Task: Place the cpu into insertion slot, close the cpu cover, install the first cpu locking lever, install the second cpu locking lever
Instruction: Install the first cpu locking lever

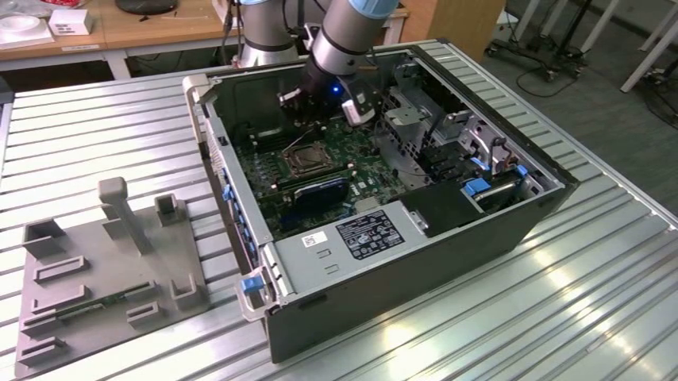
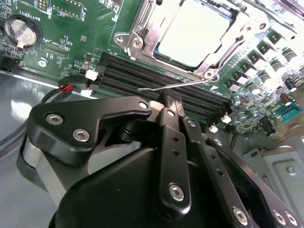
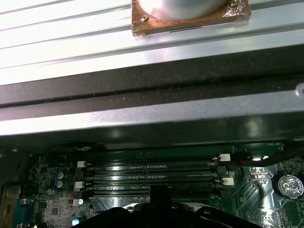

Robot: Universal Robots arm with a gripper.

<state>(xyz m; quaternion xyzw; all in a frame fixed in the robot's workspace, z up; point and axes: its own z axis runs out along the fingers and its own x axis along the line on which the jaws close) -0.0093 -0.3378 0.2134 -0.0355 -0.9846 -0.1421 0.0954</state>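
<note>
The black fingers (image 2: 170,111) are drawn narrow with nothing between them. Their tips are just at a thin silvery wire locking lever (image 2: 178,85) that lies across the long black memory slots (image 2: 137,76). Just beyond, the pale silvery square cpu (image 2: 192,31) sits in the metal-framed insertion slot (image 1: 304,156), and the thin silvery cpu cover (image 2: 151,23) appears to lie flat around it. I judge a lever step is in hand, 1st or 2nd I cannot tell. It calls for pressing that rod down and under its catch. Around lies the green motherboard (image 2: 85,28), inside the open grey computer case (image 1: 424,262) on the ribbed metal desk (image 1: 106,119).
</note>
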